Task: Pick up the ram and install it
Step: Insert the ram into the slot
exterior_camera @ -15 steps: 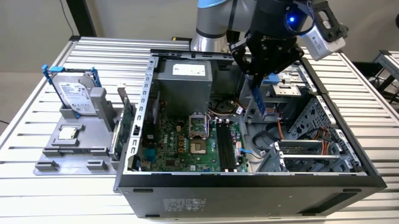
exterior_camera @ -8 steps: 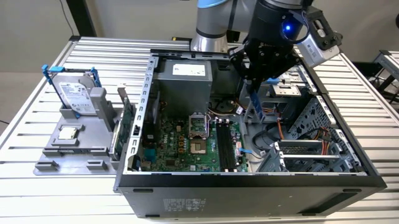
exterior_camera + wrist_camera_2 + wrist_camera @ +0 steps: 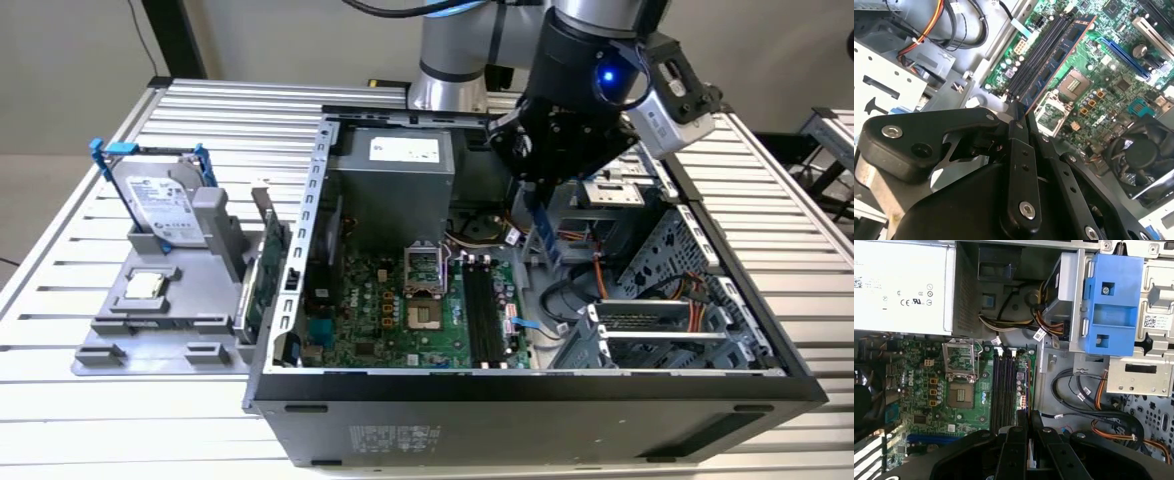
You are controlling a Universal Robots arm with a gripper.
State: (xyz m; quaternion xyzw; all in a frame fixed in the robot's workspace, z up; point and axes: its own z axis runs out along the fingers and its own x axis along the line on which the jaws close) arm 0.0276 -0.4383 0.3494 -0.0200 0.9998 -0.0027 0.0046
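Where the counter (image 3: 94,440) runs off toward the exterior view's left, well apart from the tool (image 3: 531,186), a grey holder (image 3: 147,335) carries the hard drive (image 3: 160,205) and, on the side nearer the tool, a green expansion card (image 3: 271,265) on edge. Closer in stands the open computer case (image 3: 534,400). The motherboard (image 3: 380,310) lies on its floor, with the processor socket (image 3: 424,290) and then the black memory slots (image 3: 483,315) below the tool and slightly aside.

The tool hangs inside the case with its fingers pressed together on the ram (image 3: 546,236). It pinches the stick at one end, so the stick reaches down toward the slots, apparently short of them. In the second wrist view the ram (image 3: 1059,60) runs alongside the slots, and in the first wrist view the ram (image 3: 1027,390) shows as a thin edge just beside them. Beyond the tool, toward the exterior view's right, are loose cables (image 3: 601,275) and the drive cage (image 3: 667,325).

The step in hand looks like lining the ram up over a slot. Doing it well probably means squaring the stick's long edge to the slot, centring it between the end latches, gripping firmly so it cannot swing, and staying off the nearby cables.
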